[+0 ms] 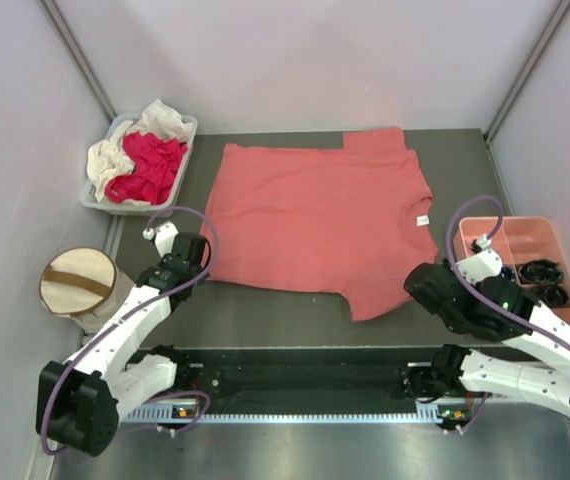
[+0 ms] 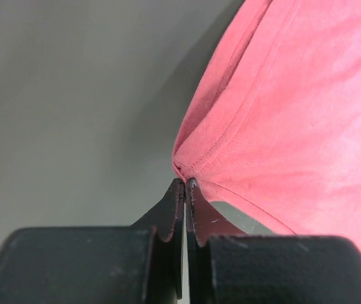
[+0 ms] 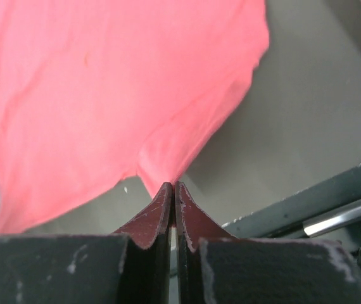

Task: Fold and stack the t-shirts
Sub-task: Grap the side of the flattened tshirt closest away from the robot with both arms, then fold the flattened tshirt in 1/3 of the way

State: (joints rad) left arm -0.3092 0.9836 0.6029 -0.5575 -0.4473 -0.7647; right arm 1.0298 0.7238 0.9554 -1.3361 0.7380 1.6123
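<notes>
A salmon-pink t-shirt [image 1: 315,215] is lying flat on the table [image 1: 265,312]. The left gripper [image 2: 185,185] is pinching its near-left hem corner, the right gripper [image 3: 173,187] its near-right edge (both jaws clamped on cloth).

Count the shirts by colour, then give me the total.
Salmon-pink shirt, spread flat: 1
Magenta-red shirt, in the grey bin: 1
Cream-white shirt, same bin: 1, as far as the heap shows
Total: 3
</notes>
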